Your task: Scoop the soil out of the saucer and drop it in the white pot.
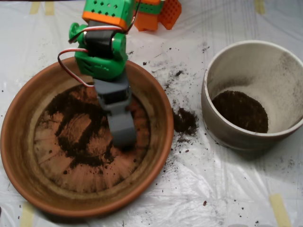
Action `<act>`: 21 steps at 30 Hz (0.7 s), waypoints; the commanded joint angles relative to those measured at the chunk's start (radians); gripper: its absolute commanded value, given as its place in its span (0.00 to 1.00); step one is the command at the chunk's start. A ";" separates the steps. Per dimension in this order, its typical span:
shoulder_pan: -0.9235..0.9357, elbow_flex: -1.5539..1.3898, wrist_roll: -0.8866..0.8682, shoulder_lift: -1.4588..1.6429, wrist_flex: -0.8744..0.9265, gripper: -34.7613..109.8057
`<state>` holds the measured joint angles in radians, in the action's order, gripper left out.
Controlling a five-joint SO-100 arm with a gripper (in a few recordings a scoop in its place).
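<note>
The saucer (19, 137) fills the left of the frame, soil (71, 106) scattered thinly over its floor. At right, the white pot (246, 71) holds a dark heap. The gripper (123, 137) sits clenched, tip down in the saucer's soil.

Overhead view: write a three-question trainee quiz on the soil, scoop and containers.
1. True or false: the white pot already holds some soil.
2. Where is the scoop? A) over the pot B) down in the saucer C) on the plastic sheet
3. What lies on the sheet between saucer and pot?

Key: 1 true. 2 B. 3 a small spilled clump with scattered crumbs.
</note>
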<state>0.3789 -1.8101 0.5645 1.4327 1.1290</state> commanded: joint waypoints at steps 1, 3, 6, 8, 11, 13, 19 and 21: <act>0.005 0.130 0.003 -0.012 0.012 0.52; -0.012 0.149 -0.003 -0.044 0.012 0.52; -0.034 0.167 -0.009 -0.055 0.014 0.52; -0.058 0.196 0.008 -0.089 0.051 0.52; -0.067 0.233 0.023 -0.146 0.089 0.52; -0.060 0.256 0.048 -0.166 0.121 0.52; 0.011 0.241 0.123 -0.173 0.109 0.51; 0.034 0.202 0.153 -0.156 0.083 0.51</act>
<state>0.3620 -1.5877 0.6811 1.2287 1.2195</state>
